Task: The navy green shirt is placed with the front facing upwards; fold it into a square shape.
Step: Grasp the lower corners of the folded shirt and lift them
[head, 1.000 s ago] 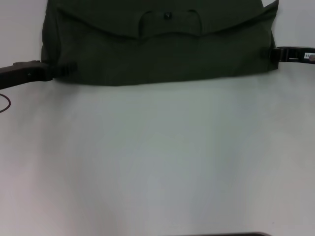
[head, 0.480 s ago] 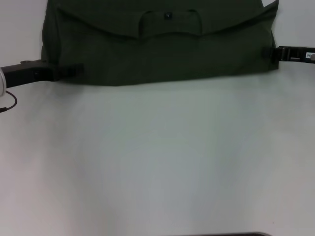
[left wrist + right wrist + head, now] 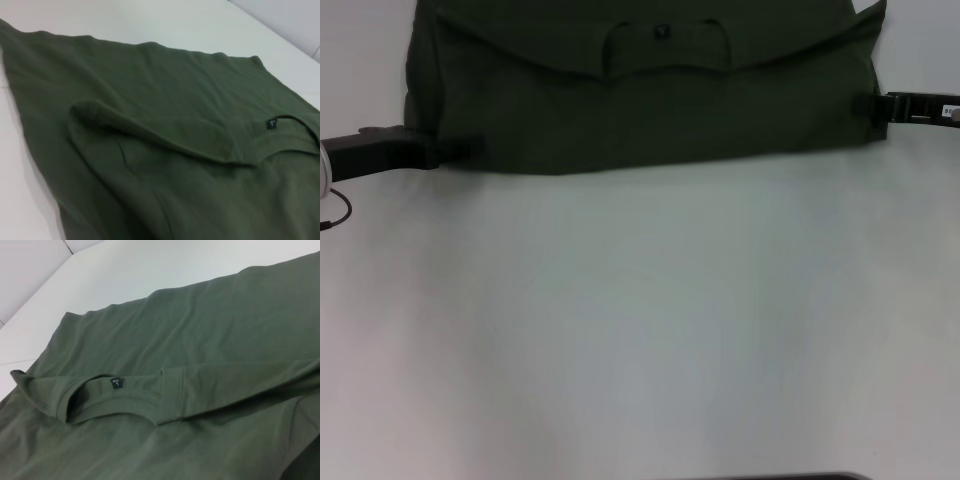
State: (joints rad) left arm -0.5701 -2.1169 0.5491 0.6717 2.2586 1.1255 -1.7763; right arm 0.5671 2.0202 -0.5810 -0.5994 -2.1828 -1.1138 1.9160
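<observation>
The dark green shirt (image 3: 640, 110) lies folded into a wide band on the white table (image 3: 640, 320), plain side up. Its collar and small black neck tag (image 3: 661, 32) face me. My left gripper (image 3: 465, 150) reaches in low at the shirt's near left corner and touches the cloth. My right gripper (image 3: 865, 105) rests against the shirt's right edge. The left wrist view shows the shirt (image 3: 165, 150) with a raised fold running toward the tag (image 3: 270, 123). In the right wrist view the shirt (image 3: 200, 340) shows its collar and tag (image 3: 116, 383).
A thin dark cable (image 3: 338, 212) loops by my left arm. White tabletop stretches from the shirt's near hem toward me. A dark edge (image 3: 770, 477) shows at the very bottom of the head view.
My left gripper pushed a little farther onto the shirt's corner, then drew slightly back. The right gripper and the shirt have barely moved.
</observation>
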